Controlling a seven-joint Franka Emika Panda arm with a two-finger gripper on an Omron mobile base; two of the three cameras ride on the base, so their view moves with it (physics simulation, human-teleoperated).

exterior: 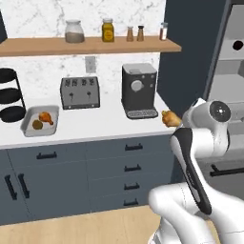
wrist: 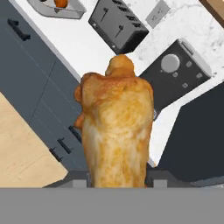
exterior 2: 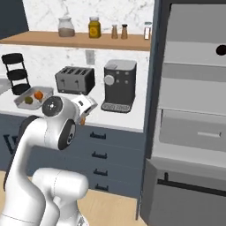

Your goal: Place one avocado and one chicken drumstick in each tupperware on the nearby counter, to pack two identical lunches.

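Note:
My gripper (wrist: 116,176) is shut on a golden-brown chicken drumstick (wrist: 116,131) that rises large in the hand view. The same drumstick (exterior: 169,118) hangs over the right end of the white counter (exterior: 95,126), next to the coffee machine. From the right, a sliver of it (exterior 2: 82,120) shows under my white hand (exterior 2: 84,107). A grey tupperware (exterior: 40,120) sits at the counter's left and holds another drumstick (exterior: 46,116) and an avocado (exterior: 37,125). That tupperware (exterior 2: 33,97) also shows from the right, and far off in the hand view (wrist: 59,9).
A toaster (exterior: 80,92) and a dark coffee machine (exterior: 138,90) stand at the back of the counter. A black tiered rack (exterior: 10,95) is at the far left. A wooden shelf (exterior: 90,46) with jars hangs above. A tall grey fridge with shelves (exterior 2: 190,110) borders the right.

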